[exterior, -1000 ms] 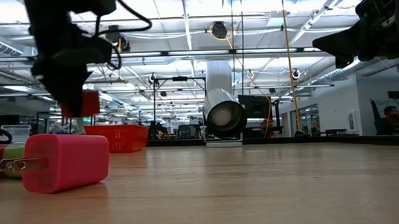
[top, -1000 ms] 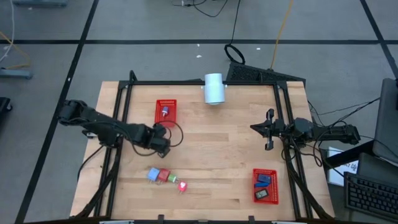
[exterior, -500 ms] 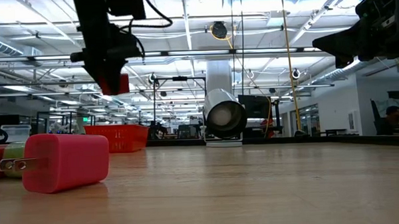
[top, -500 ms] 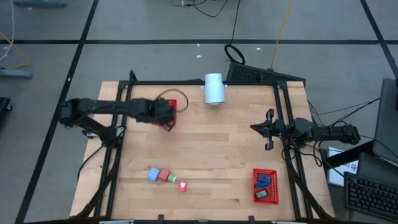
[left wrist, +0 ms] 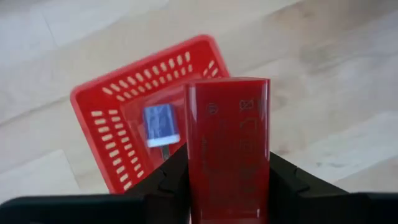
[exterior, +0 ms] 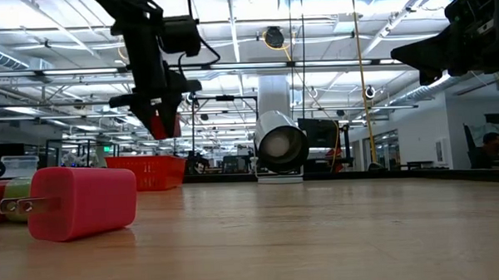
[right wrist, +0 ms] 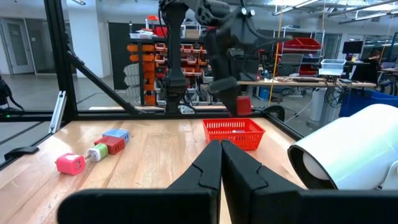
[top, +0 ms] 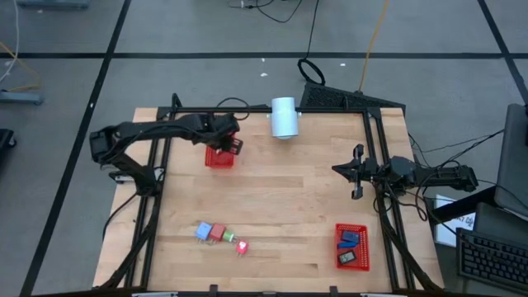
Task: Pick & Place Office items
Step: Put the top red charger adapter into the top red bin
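Observation:
My left gripper [top: 232, 146] hangs over the far-left red mesh basket [top: 218, 157], shut on a red office item [left wrist: 227, 134]. A blue item [left wrist: 161, 125] lies inside that basket [left wrist: 106, 143]. In the low view the red item [exterior: 165, 124] is well above the table. Four more items lie near the front left: a light blue one [top: 202, 231], a red one [top: 218, 233], a green-and-white one and a pink-red plug block [top: 242, 246]. My right gripper [top: 357, 172] waits shut at the table's right edge. My left gripper pinches the red item by its two long sides [left wrist: 194, 167] between the two fingers [left wrist: 171, 177]. The fingers come from above, pointing steeply down, and the item runs on past their tips. It is lifted clear, above the basket's near rim.
A white cylinder [top: 284, 117] lies on its side at the far edge's middle. A second red basket [top: 351, 246] at the front right holds a blue and a black item. Black frame rails [top: 161, 165] run along both table sides.
My left gripper has carried the red item from the table's left middle toward the far edge and a little up, rolling its wrist on the way. It now hangs over the far-left basket. The item stays clamped and clear of the table.

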`<state>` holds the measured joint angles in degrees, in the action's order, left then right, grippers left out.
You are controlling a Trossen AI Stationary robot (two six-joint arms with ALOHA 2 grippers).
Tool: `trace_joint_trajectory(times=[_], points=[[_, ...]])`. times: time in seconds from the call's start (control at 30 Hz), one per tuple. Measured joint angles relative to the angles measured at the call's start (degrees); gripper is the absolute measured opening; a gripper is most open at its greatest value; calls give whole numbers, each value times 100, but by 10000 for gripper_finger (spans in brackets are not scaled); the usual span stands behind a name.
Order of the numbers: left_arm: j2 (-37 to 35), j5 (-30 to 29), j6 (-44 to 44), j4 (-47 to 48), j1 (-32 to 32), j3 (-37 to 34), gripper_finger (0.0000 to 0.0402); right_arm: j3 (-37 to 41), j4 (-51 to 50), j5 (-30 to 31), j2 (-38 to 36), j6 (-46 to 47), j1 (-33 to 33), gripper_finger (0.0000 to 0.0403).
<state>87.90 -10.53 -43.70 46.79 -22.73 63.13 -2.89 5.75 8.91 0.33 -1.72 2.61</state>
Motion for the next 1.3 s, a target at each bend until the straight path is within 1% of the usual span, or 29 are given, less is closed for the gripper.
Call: trace_joint_trajectory(times=[0.1, 0.23, 0.37, 0.5, 0.7, 0.87, 0.97, 1.13, 1.3], points=[[182, 9, -7, 4, -54, -1, 135, 0, -1, 1, 1, 0, 1, 0], [273, 40, 46, -3, -60, -1, 123, 1, -1, 0, 0, 1, 1, 0], [275, -218, -331, 52, -56, -1, 123, -1, -1, 0, -1, 0, 1, 0], [276, -366, -659, 245, -79, -1, 134, -1, -1, 0, -1, -1, 1, 0], [426, -289, -621, 236, -86, -1, 122, -1, -1, 0, -1, -1, 0, 0], [548, -259, -619, 127, -115, 1, 129, 0, 0, 0, 0, 0, 0, 0], [615, -102, -606, 44, -177, 1, 136, -1, -1, 0, 1, 1, 1, 0], [817, -54, -477, -116, -243, 3, 121, 0, -1, 0, 1, -1, 1, 0], [915, 63, -442, -210, -311, 3, 125, -1, -1, 0, 1, 0, 2, 0]])
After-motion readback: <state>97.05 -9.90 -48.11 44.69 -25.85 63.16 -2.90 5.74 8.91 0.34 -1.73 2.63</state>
